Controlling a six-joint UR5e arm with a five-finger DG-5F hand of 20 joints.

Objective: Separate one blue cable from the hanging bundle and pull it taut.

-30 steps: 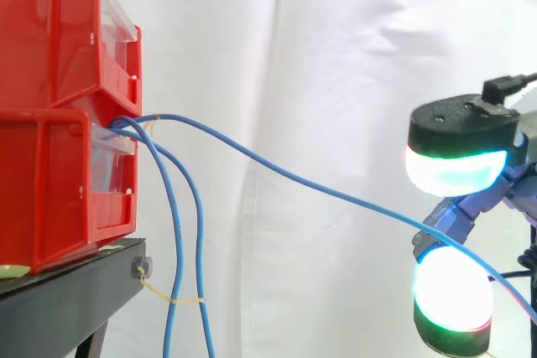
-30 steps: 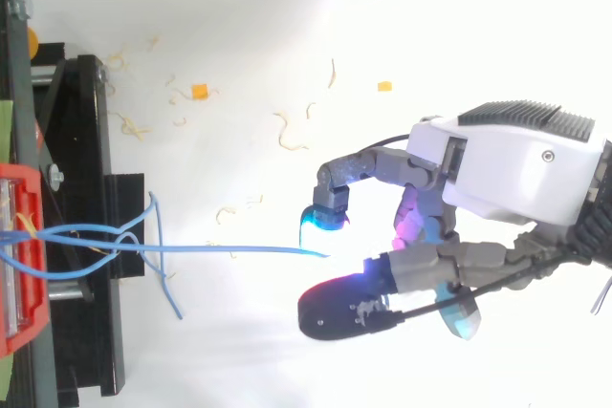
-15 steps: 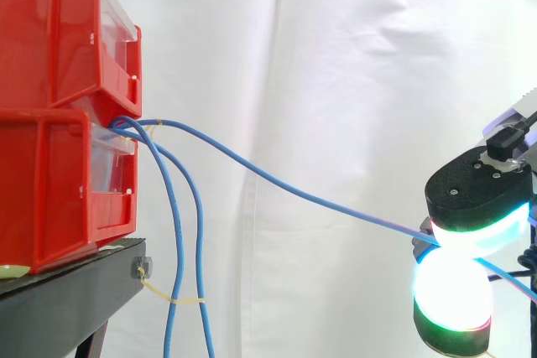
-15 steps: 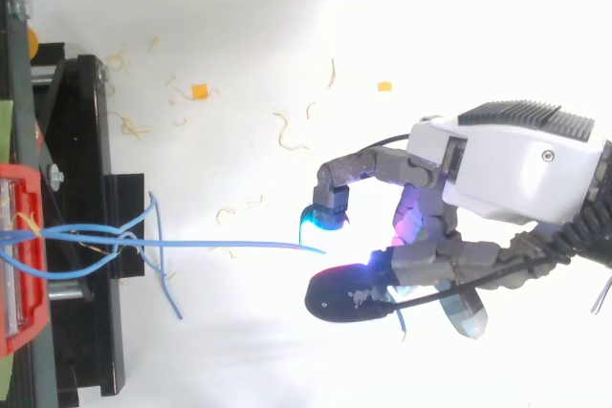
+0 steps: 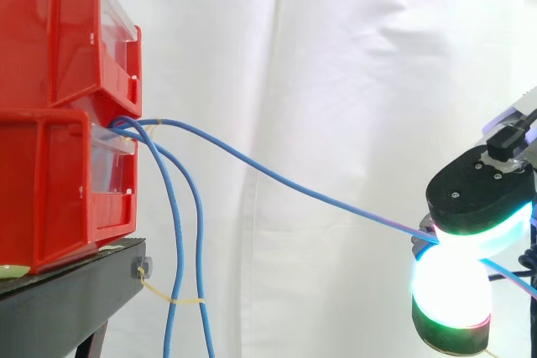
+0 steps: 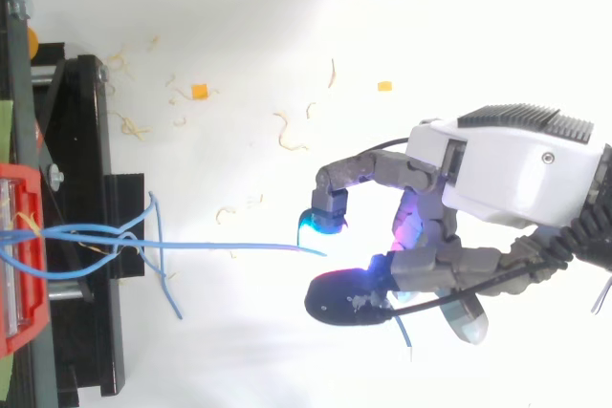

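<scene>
Pull-taut step: hand [image 5: 477, 199], lower right of side view, pinches one blue cable [image 5: 285, 183] between glowing pads [image 5: 453, 281]; cable slopes down from red bins [image 5: 59, 106], upper left, faintly bowed. Next: draw rightward with firm grip.
</scene>
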